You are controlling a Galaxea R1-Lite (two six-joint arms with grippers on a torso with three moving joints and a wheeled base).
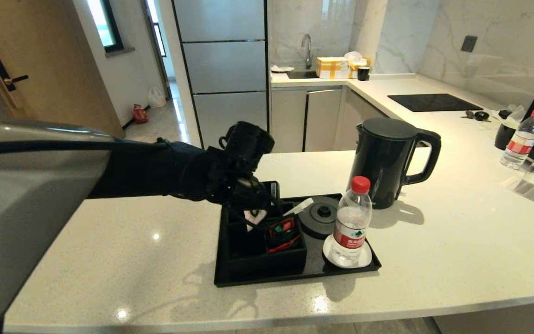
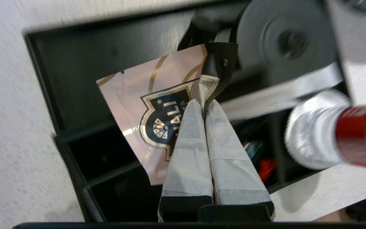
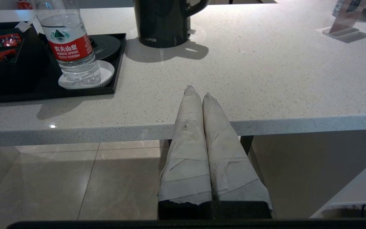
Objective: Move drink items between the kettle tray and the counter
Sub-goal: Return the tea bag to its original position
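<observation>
My left gripper (image 2: pixel 203 103) is shut on the pink-and-black sachet (image 2: pixel 132 95), pinching its edge above the kettle tray's (image 2: pixel 43 73) back compartments. From the head view the left gripper (image 1: pixel 253 211) hovers over the tray (image 1: pixel 295 273) with the sachet (image 1: pixel 254 216) peeking out below it. The red-capped water bottle (image 1: pixel 351 222) stands on the white coaster (image 1: pixel 363 260) at the tray's front right. The round kettle base (image 1: pixel 321 215) is bare. The black kettle (image 1: pixel 387 160) stands on the counter (image 1: pixel 434 250) behind the tray. My right gripper (image 3: pixel 197 92) is shut and empty, parked off the counter's front edge.
Red-and-green packets (image 1: pixel 284 234) lie in a middle compartment of the tray. A second water bottle (image 1: pixel 522 139) stands at the far right beside a clear stand (image 1: pixel 529 178). A black hob (image 1: pixel 434 102) lies at the back.
</observation>
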